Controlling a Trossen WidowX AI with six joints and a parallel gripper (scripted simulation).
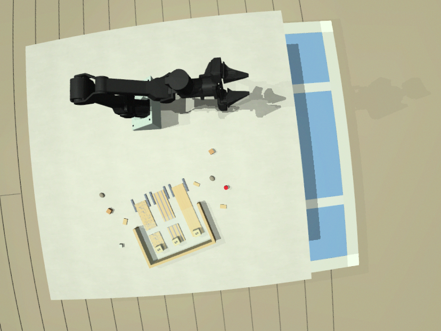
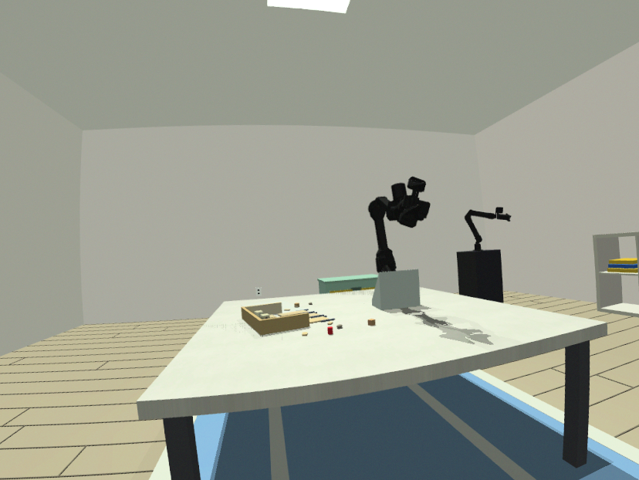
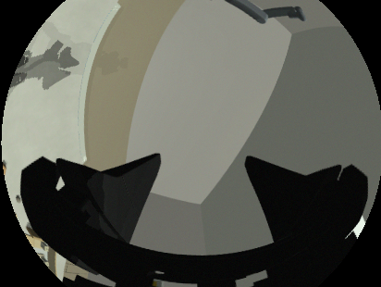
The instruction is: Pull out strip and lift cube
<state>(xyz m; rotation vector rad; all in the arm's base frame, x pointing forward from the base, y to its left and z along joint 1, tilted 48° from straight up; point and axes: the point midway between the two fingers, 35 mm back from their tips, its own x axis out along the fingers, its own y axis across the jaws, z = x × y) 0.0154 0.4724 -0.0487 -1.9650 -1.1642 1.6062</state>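
Note:
Three strips lie side by side, partly inside a three-walled wooden tray (image 1: pixel 183 253) (image 2: pixel 284 325). The speckled left strip (image 1: pixel 145 214) and striped middle strip (image 1: pixel 163 204) each show a gap between two parts. The plain right strip (image 1: pixel 182 199) runs without a gap, in two shades of tan. A pale cube with a dark mark sits at each strip's inner end: left cube (image 1: pixel 158 248), middle cube (image 1: pixel 176 241), right cube (image 1: pixel 196 231). My gripper (image 1: pixel 248 84) (image 3: pixel 204 159) is open and empty, high above the table and away from the tray.
Dark rails flank the outer strip ends. A red cylinder (image 1: pixel 226 187) (image 2: pixel 329 330), an orange block (image 1: pixel 212 151) (image 2: pixel 371 322) and a grey stone (image 1: pixel 212 178) lie right of the strips. Another orange block (image 1: pixel 109 210), a stone (image 1: pixel 101 195) and a small white piece (image 1: pixel 121 245) lie left.

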